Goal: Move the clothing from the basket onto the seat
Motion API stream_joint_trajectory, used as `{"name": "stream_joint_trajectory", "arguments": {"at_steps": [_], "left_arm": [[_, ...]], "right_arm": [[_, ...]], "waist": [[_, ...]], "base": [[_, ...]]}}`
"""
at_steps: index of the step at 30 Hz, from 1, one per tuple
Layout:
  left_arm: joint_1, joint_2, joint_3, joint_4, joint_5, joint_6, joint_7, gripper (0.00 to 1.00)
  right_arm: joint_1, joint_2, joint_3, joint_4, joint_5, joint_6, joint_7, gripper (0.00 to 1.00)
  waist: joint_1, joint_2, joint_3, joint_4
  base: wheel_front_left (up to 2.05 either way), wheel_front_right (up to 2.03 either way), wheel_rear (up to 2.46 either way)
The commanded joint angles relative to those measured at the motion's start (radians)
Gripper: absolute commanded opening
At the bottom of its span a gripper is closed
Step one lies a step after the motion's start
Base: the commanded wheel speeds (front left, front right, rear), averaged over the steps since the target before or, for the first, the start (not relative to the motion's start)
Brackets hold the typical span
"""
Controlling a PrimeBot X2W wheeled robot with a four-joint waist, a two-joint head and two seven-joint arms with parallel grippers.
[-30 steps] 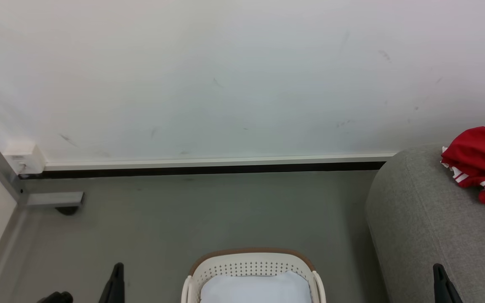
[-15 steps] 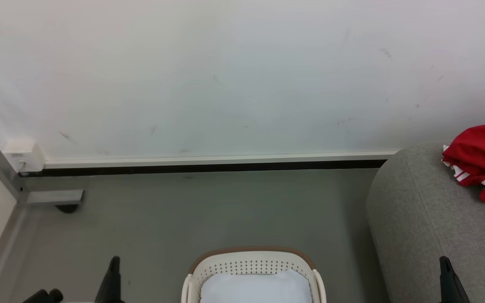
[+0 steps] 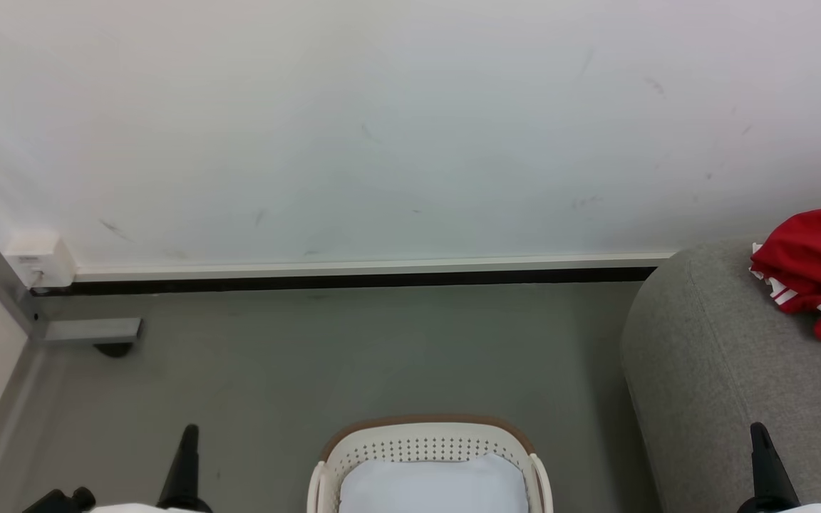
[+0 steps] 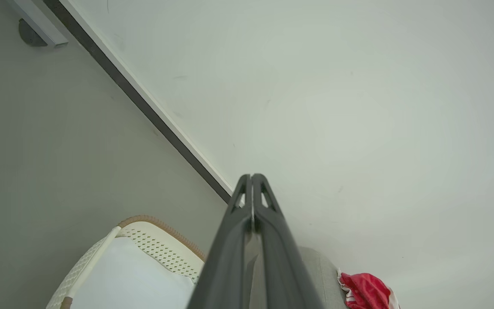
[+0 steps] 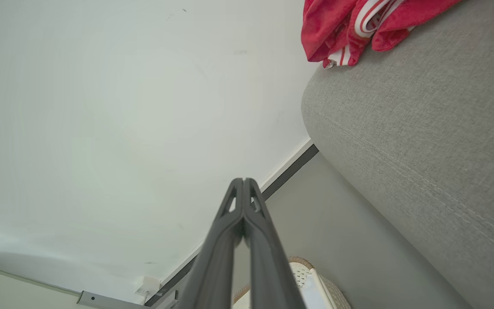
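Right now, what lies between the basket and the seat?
Just grey floor. In the head view a bare strip of it separates the basket from the seat, and the two do not touch.

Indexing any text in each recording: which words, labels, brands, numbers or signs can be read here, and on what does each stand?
No text can be read.
On the white box at the foot of the wall: a faint mark, too small to read.
On the clothing lying on the seat: white stripes, no lettering on the folds in view.
On the basket: none.
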Motion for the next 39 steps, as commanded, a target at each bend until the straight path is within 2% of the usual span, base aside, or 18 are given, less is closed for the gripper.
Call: {"name": "stream_joint_trajectory", "arguments": {"at_steps": [1, 39], "left_arm": [[-0.025, 0.003, 0.007, -0.015, -0.038, -0.006, 0.011, 0.0], [-0.057, -0.002, 0.045, -0.027, -0.39, -0.017, 0.105, 0.0]], "right_arm": [[-0.024, -0.01, -0.005, -0.018, 0.041, -0.001, 0.01, 0.0], [-0.055, -0.012, -0.03, -0.048, 0.411, -0.002, 0.105, 0.0]], "waist": [[-0.0001, 0.0, 0.001, 0.0], [-0.0001, 0.0, 0.019, 0.003]], "base": [[0.0, 0.0, 0.0], [0.0, 0.0, 0.0]]}}
